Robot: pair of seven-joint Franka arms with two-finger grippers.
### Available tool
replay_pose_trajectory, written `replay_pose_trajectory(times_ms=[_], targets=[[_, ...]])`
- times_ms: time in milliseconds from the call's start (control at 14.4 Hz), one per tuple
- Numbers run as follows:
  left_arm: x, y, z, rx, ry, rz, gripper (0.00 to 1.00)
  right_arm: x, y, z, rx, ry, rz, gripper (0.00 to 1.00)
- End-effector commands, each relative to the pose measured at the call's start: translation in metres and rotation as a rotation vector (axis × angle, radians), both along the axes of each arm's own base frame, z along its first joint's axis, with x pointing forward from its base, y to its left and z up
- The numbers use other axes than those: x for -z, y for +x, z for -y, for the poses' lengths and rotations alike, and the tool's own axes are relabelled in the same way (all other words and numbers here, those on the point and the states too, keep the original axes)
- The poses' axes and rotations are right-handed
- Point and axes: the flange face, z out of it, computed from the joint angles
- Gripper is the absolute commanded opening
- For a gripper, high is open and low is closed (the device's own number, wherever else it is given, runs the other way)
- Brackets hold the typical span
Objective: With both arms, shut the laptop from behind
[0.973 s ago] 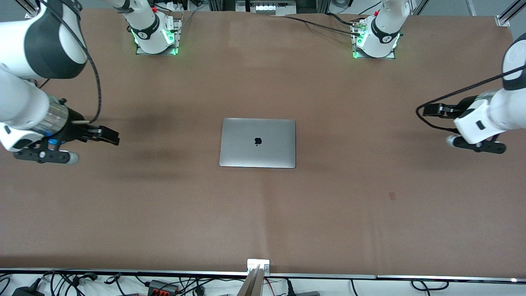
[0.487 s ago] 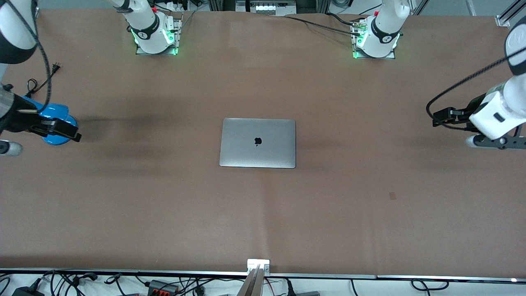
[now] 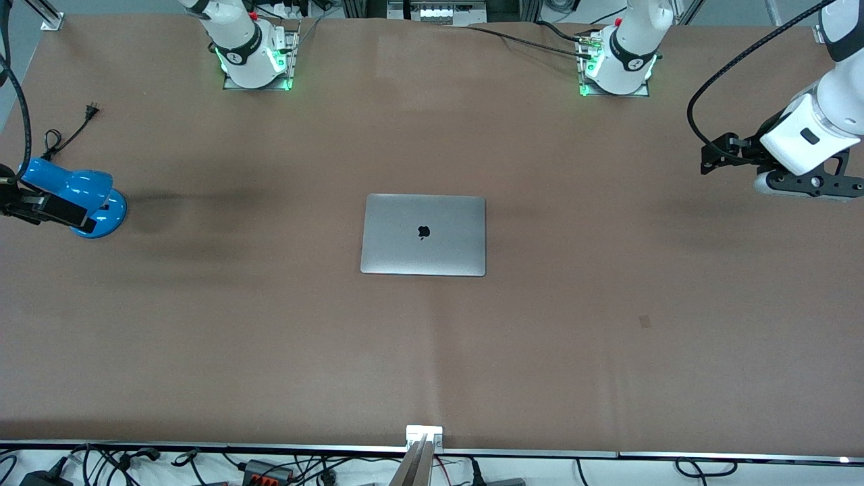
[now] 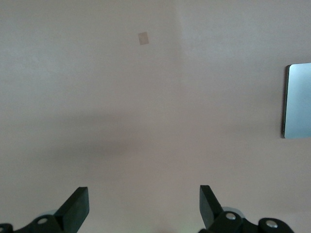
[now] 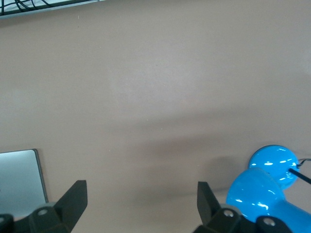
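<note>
The grey laptop (image 3: 423,235) lies shut and flat at the middle of the table, lid up with the black apple logo showing. An edge of it shows in the left wrist view (image 4: 297,101) and a corner in the right wrist view (image 5: 19,182). My left gripper (image 3: 707,156) is open and empty, up over bare table at the left arm's end; it also shows in its wrist view (image 4: 143,204). My right gripper (image 3: 67,214) is open and empty over the blue lamp at the right arm's end; it also shows in its wrist view (image 5: 141,201).
A blue desk lamp (image 3: 74,192) stands near the table edge at the right arm's end, also in the right wrist view (image 5: 265,187). Its black cord and plug (image 3: 88,111) lie beside it. A small tape mark (image 3: 645,322) is on the mat.
The right gripper has moved away from the laptop toward its end of the table; the left has mainly risen. The right arm has uncovered the blue lamp. The laptop has not moved.
</note>
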Motion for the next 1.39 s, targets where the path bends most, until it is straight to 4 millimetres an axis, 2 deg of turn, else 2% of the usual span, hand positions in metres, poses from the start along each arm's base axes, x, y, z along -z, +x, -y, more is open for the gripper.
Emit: replay_pose_trajectory(times_ms=[0,139,348,626,765,1182,1321], targets=[[0.0,0.002,-0.008,-0.007,-0.014,-0.01,1.0,-0.012,-0.011,-0.005,-0.07,-0.023,0.01,1.0],[0.002,0.004,-0.013,-0.006,-0.011,-0.017,1.0,-0.008,-0.026,-0.004,-0.071,-0.032,-0.004,1.0],[0.0,0.001,-0.012,-0.004,-0.011,-0.02,1.0,-0.004,-0.048,-0.016,-0.111,-0.128,-0.012,1.0],[0.002,-0.003,-0.01,-0.006,-0.006,-0.052,1.0,0.006,-0.071,-0.017,-0.099,-0.072,0.001,1.0],[-0.004,-0.011,-0.015,-0.009,-0.008,-0.048,1.0,0.01,-0.083,-0.017,-0.101,-0.073,0.023,1.0],[-0.006,-0.013,-0.024,-0.022,0.001,-0.053,1.0,0.004,-0.095,-0.014,-0.107,-0.071,0.005,1.0],[-0.014,-0.018,-0.022,-0.018,0.0,-0.051,1.0,-0.001,-0.101,-0.017,-0.119,-0.065,-0.016,1.0]])
